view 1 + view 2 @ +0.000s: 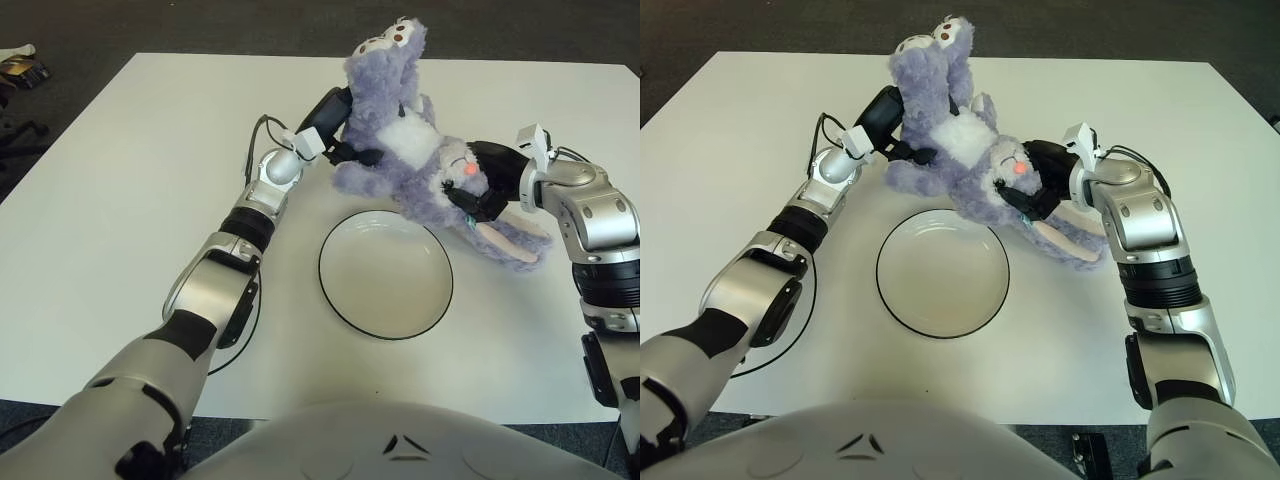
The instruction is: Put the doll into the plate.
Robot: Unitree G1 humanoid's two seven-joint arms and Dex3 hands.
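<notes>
Currently, two-handed carry.
Doll: purple plush rabbit [415, 160], upper centre, just above the plate [385, 273], not in it.
Left robot hand [335, 125]: clamps its body, bearing the weight.
Right robot hand [490, 180]: grips its head, steadying it.
Worktop [120, 200]: white.

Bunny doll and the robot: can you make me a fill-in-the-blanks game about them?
1. The purple bunny doll is held by ____ robot hands.
2. The plate on the white table has ____ in it.
3. The doll's feet point ____.
4. The right hand grips the doll at its ____, the left hand by its body.

Missing words: two; nothing; up; head
</notes>
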